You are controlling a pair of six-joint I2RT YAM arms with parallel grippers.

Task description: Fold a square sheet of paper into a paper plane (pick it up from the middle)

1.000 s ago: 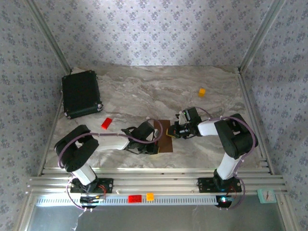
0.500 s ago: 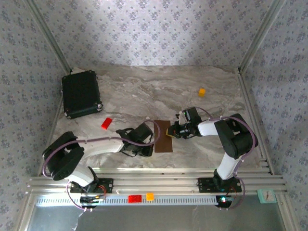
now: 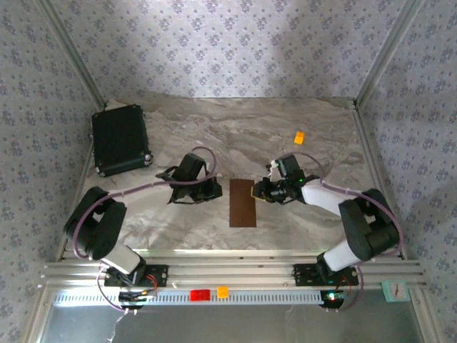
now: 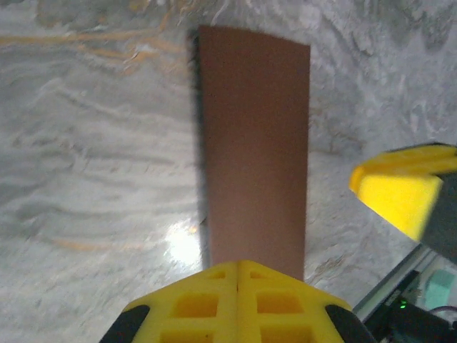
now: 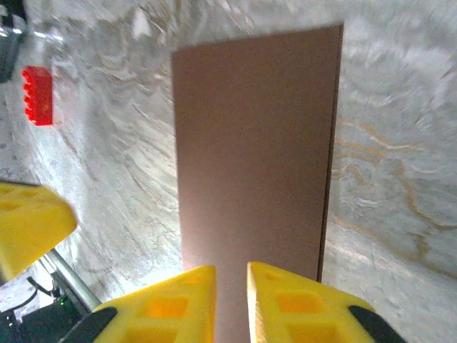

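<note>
Square sheet of paper lies flat as narrow dark brown rectangle on marble table, front half, between both grippers. Left gripper just off strip's left long edge – yellow fingers pressed together, nothing between. Right gripper at strip's right edge – fingers parted by thin slit, nothing clamped. Small red block on table well to paper's left. Farther back: black case far left, orange block far right.

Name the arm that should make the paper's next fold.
Right, probably: the right claw sits at the edge of the paper, slightly parted; the left claw is shut and farther off.
</note>
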